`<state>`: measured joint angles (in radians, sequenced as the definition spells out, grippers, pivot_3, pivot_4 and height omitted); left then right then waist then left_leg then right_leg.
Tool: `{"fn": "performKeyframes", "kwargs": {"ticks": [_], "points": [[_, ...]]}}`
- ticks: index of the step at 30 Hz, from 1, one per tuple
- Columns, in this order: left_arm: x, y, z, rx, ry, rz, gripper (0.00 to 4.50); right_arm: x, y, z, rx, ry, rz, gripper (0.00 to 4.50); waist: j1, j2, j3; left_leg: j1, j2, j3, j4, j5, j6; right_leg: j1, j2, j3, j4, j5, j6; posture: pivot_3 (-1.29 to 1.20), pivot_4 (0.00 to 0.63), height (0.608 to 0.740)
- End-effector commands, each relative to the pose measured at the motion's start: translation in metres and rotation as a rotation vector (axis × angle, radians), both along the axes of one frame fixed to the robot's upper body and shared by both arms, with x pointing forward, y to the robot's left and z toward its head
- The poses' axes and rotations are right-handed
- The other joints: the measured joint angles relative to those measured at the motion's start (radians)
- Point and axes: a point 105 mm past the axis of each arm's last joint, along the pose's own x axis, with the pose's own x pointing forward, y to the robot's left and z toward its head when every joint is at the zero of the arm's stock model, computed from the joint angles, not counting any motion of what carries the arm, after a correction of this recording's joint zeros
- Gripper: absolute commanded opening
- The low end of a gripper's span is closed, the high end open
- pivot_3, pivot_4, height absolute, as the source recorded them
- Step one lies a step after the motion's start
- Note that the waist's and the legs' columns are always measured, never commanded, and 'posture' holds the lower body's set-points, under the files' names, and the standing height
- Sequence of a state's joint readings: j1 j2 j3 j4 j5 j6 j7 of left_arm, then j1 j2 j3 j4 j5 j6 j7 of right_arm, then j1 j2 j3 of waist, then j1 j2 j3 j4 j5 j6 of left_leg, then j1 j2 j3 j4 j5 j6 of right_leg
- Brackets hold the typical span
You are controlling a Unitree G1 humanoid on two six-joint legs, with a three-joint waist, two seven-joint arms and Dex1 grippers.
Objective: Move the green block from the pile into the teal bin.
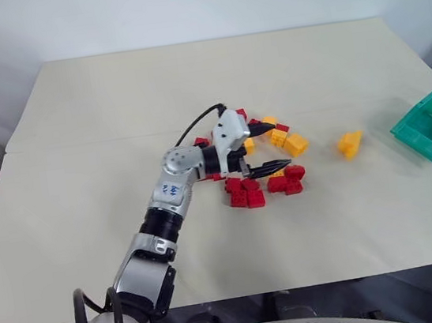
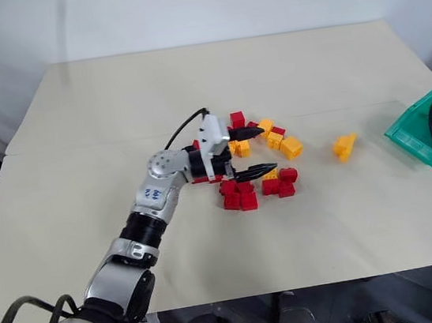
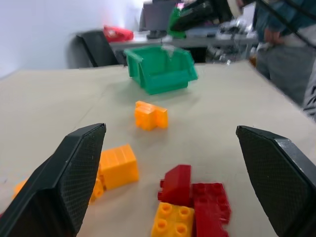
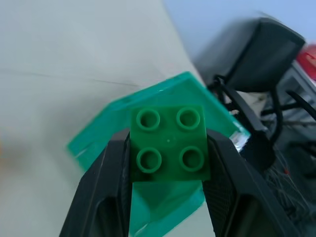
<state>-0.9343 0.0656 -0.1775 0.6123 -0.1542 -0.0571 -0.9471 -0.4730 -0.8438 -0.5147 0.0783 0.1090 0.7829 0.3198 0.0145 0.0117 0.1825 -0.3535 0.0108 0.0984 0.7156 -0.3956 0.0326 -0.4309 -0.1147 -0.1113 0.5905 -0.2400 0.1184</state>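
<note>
Right claw (image 4: pixel 168 197) clenched on the green block (image 4: pixel 169 144), studs facing the camera, held above the teal bin (image 4: pixel 148 197) at the table (image 1: pixel 115 119) edge. Left claw (image 1: pixel 271 146) spread wide, empty, over the pile (image 1: pixel 270 182) of red and yellow bricks.

A green block (image 4: pixel 168 143) with four round studs is seen clamped between black fingers (image 4: pixel 106 187). Behind it, a translucent teal bin (image 4: pixel 163 101) is set on a pale beige table (image 1: pixel 113 103). Away from the bin, red and yellow bricks form the pile (image 1: pixel 268 162); one yellow brick (image 1: pixel 350 144) lies between pile and bin.
</note>
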Motion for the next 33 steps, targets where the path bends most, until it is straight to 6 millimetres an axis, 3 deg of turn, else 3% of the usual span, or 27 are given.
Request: {"fn": "performKeyframes", "kwargs": {"ticks": [1,8,13,15,20,24,27,33], "points": [[0.002,-0.008,0.01,-0.019,-0.043,0.01,4.5,0.01,-0.015,0.005,-0.038,-0.032,-0.025,2.24,-0.002,0.0,0.0,0.0,0.0,0.0,-0.001,0.0,0.0,0.0,0.0,0.0,0.0,0.0,0.0,0.0,0.15,0.74],[0.004,-0.01,0.016,-0.031,-0.085,0.019,4.5,0.02,-0.042,0.003,-0.058,-0.034,-0.113,4.48,0.008,0.001,0.0,-0.002,0.0,-0.001,0.0,0.0,0.001,-0.001,-0.001,-0.001,-0.001,0.0,0.0,0.0,0.15,0.74],[0.003,-0.001,0.021,-0.118,0.033,0.011,4.5,0.022,-0.02,0.02,-0.116,-0.06,0.008,4.48,0.008,0.001,0.0,-0.002,0.002,-0.001,0.0,0.0,0.0,-0.001,-0.001,-0.001,-0.001,0.0,0.0,0.0,0.15,0.74],[0.002,0.012,0.022,-0.131,0.06,0.007,4.5,0.022,0.006,0.024,-0.115,-0.055,0.158,4.48,0.007,0.001,0.001,-0.002,0.002,-0.002,0.0,0.0,0.0,-0.001,-0.001,-0.002,-0.001,0.0,0.0,0.0,0.15,0.74],[-0.001,0.065,0.024,-0.135,0.055,0.071,4.5,0.004,0.084,0.016,-0.153,-0.003,0.614,4.48,0.005,0.001,0.001,-0.002,0.002,-0.003,0.0,0.0,0.0,-0.001,0.0,-0.002,-0.001,0.0,0.0,0.0,0.15,0.74],[-0.004,0.118,0.022,-0.114,0.115,0.137,4.5,-0.017,0.119,-0.006,-0.083,0.074,0.899,4.48,0.006,0.001,0.001,-0.001,0.002,-0.004,0.002,0.0,0.0,0.001,0.0,-0.002,0.0,0.0,0.0,0.0,0.15,0.74],[-0.016,0.151,0.018,-0.083,0.114,0.122,4.5,-0.031,0.131,-0.017,-0.063,0.115,1.049,4.48,0.012,0.001,0.001,0.0,0.003,-0.005,0.003,0.0,0.0,0.003,-0.001,-0.002,0.0,0.0,0.001,0.0,0.15,0.74],[-0.042,0.229,-0.018,0.062,0.204,0.238,4.5,-0.051,0.123,-0.053,-0.103,0.313,1.251,4.48,0.005,0.001,0.001,0.0,0.001,-0.004,0.002,0.0,0.0,0.003,-0.001,-0.002,-0.001,0.0,0.001,0.0,0.15,0.74]]}}
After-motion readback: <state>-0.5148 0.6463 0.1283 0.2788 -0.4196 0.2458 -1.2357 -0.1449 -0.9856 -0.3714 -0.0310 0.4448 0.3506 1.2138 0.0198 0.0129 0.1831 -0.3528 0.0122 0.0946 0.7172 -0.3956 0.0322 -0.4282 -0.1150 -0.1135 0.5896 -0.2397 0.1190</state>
